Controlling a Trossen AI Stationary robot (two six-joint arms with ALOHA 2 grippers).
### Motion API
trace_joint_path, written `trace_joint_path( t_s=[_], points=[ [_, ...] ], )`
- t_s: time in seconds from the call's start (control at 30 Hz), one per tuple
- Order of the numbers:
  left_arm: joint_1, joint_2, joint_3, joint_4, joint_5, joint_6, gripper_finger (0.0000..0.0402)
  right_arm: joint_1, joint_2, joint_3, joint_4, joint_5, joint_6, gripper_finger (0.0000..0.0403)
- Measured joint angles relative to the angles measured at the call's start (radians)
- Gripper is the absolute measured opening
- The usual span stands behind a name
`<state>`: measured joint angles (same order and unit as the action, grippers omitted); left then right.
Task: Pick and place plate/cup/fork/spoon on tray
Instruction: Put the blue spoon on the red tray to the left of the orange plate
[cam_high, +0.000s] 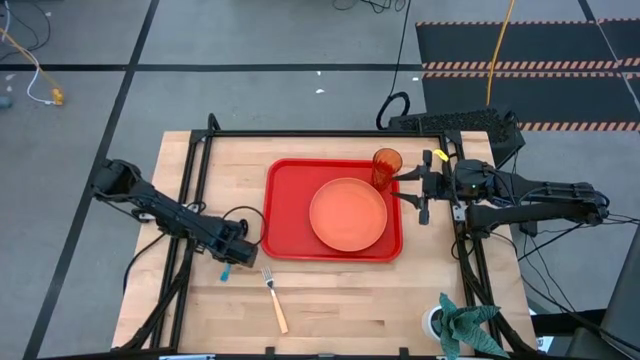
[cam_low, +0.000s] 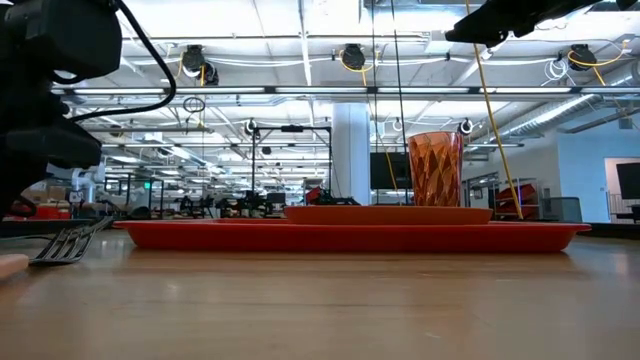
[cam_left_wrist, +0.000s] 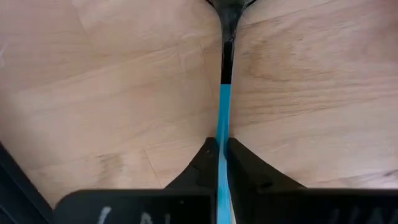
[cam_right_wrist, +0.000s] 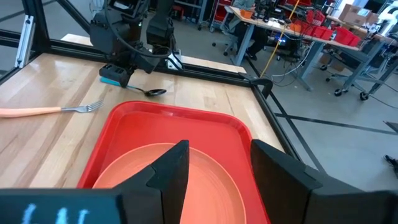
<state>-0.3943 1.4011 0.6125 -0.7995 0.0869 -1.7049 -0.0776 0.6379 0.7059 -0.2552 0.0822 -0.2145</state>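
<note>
The red tray (cam_high: 285, 205) lies mid-table. The orange plate (cam_high: 348, 214) lies flat on it, and the amber cup (cam_high: 387, 166) stands upright on the tray's far right corner; the cup also shows in the low view (cam_low: 435, 170). The fork (cam_high: 275, 300) lies on the table near the front edge. My left gripper (cam_high: 238, 252), left of the tray, is shut on the spoon (cam_left_wrist: 222, 106). My right gripper (cam_right_wrist: 214, 155) is open and empty over the tray's right side, just beside the cup. My left gripper pinches the spoon's light-blue handle (cam_left_wrist: 220, 146) between its two fingers, partway along it. The fingers come almost straight down on the handle. The dark bowl (cam_right_wrist: 154, 92) points away from the gripper, low at the table; whether it rests there I cannot tell.
A black frame (cam_high: 200, 140) runs along the table's far and side edges. A white pot with a green plant (cam_high: 460, 325) stands at the near right corner. Bare wood lies between the tray and the front edge.
</note>
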Motion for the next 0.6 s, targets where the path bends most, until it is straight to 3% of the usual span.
trace_joint_path(
  t_s=[0.17, 0.3, 0.6],
  points=[
    [0.003, -0.056, -0.006, -0.017, -0.058, -0.024, 0.0024, 0.0, 0.0, 0.0, 0.003, 0.0, -0.007, 0.0164],
    [0.003, -0.107, 0.023, -0.011, -0.097, -0.033, 0.0004, 0.0, 0.0, 0.0, 0.003, 0.0, -0.007, 0.0164],
    [0.067, -0.158, 0.174, -0.072, -0.244, 0.045, 0.0001, 0.0, 0.0, 0.0, 0.004, 0.0, -0.011, 0.0164]
  ],
)
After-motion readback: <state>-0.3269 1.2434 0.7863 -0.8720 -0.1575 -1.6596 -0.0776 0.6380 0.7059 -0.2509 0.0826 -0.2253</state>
